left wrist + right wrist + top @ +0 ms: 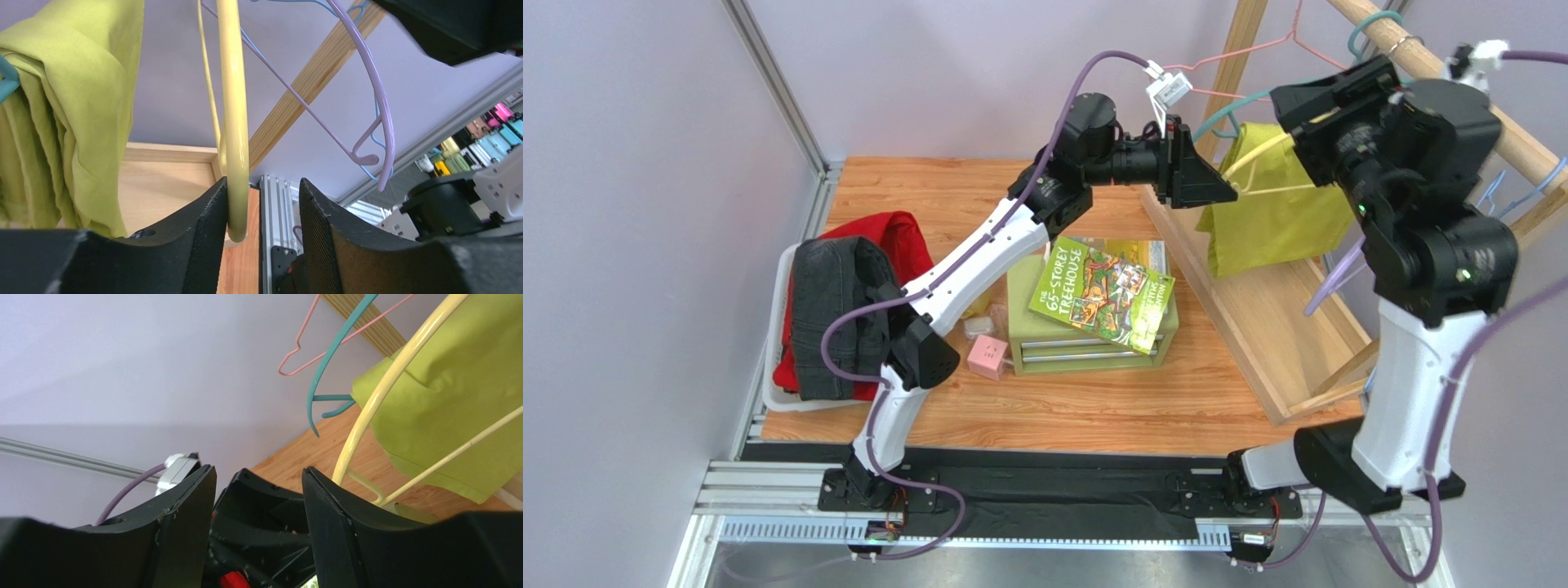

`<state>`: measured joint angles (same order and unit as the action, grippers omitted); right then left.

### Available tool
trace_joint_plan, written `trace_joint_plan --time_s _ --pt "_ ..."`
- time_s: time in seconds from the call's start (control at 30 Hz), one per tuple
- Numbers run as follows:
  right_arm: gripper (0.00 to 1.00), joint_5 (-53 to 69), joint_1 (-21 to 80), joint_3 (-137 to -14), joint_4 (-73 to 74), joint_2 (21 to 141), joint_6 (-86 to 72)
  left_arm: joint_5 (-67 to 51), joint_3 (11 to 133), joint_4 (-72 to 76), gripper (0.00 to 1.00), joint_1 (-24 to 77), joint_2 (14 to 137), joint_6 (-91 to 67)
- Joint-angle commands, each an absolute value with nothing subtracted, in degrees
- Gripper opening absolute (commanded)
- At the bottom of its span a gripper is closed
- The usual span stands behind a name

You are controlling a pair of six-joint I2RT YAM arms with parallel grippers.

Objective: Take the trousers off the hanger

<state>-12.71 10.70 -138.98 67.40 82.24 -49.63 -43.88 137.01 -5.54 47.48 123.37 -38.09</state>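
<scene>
You cannot see the bin (783, 276) at the table's left edge well: red trousers (891, 233) and dark trousers (836, 300) cover most of it. Your left gripper (261, 208) reaches toward the rack; its jaws stand parted around the yellow hanger (235, 122), the left finger against the bar, not clamped. A green book (1106, 294) lies mid-table. The yellow-green trousers (1271, 202) hang folded and creased over the teal hanger, at the wooden rack (1247, 306) on the table's right side. Your right gripper (258, 496) stands parted, holding nothing, hanger just beside it.
</scene>
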Motion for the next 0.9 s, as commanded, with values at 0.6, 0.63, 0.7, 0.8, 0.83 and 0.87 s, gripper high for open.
trace_joint_plan --time_s 0.6,0.63,0.7,0.8,0.83,0.87 --pt "0.62 -17.14 10.55 -139.49 65.92 70.84 -49.4 -34.36 136.41 -14.5 0.0 61.34 120.33 -32.61" --pt "0.62 -17.49 10.55 -139.22 65.83 70.75 -49.31 -34.54 136.41 -15.72 0.0 62.22 120.24 -32.35" --pt "0.62 -17.75 10.55 -138.52 65.83 70.66 -48.87 -34.8 135.53 -16.35 0.0 62.75 119.36 -31.99" --pt "0.63 -17.75 10.55 -137.03 65.83 70.31 -48.34 -34.98 133.34 -15.65 0.0 63.28 117.95 -31.82" --pt "0.63 -18.01 10.46 -136.5 65.92 70.23 -48.34 -35.15 133.24 -15.82 0.0 63.46 117.95 -31.82" --pt "0.63 -17.93 10.46 -136.06 66.0 69.96 -48.51 -35.33 133.33 -15.99 0.01 63.46 117.95 -31.99"
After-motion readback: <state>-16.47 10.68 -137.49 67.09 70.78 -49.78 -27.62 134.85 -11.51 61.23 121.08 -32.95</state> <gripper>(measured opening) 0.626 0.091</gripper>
